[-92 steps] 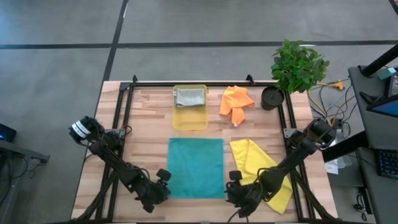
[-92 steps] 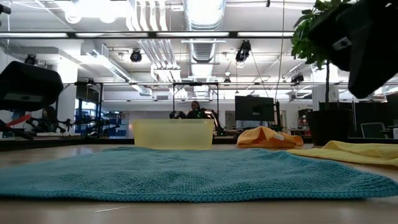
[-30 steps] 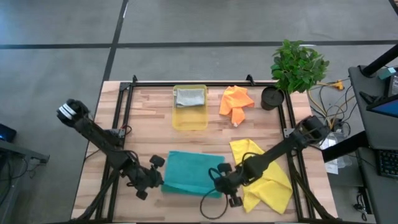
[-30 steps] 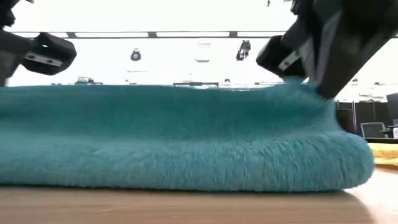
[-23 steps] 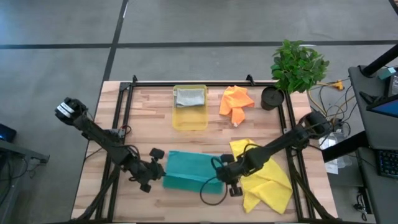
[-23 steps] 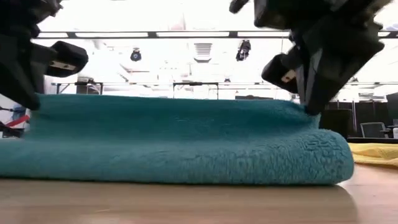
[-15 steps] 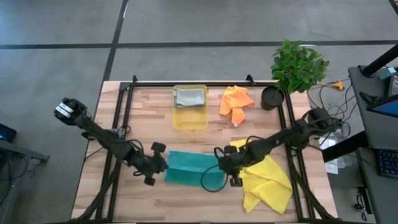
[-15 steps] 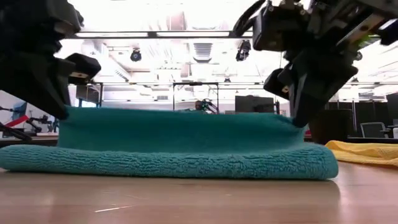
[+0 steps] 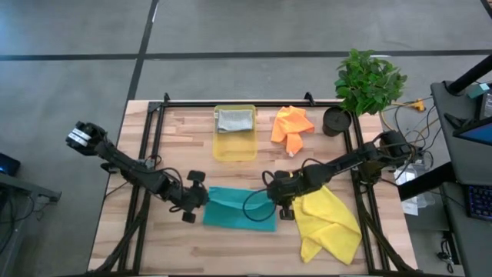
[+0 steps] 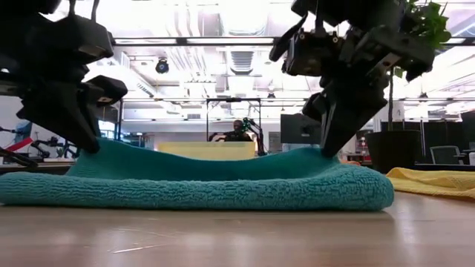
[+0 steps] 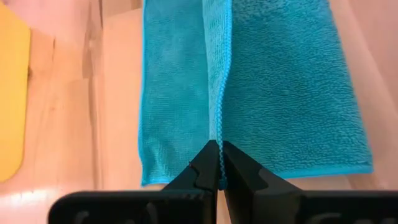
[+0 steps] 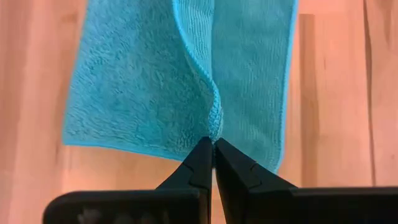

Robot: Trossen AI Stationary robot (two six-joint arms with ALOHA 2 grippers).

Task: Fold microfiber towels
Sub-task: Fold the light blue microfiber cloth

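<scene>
Both arms have carried the teal towel [image 9: 240, 208]'s near edge partway to the far side, holding it above the desk [image 9: 184, 146]. Left fingers [image 9: 201, 200] and right fingers [image 9: 270, 196] remain pinched on its corners; I judge release comes next.

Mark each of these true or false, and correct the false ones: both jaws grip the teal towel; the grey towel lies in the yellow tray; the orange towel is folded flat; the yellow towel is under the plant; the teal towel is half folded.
1. Both arms' jaws are shut on the teal towel, left gripper and right gripper. True.
2. The grey towel lies in the yellow tray. True.
3. The orange towel is folded flat. False: it lies crumpled.
4. The yellow towel is under the plant. False: it lies beside the teal towel.
5. The teal towel is partly folded over itself. True.
</scene>
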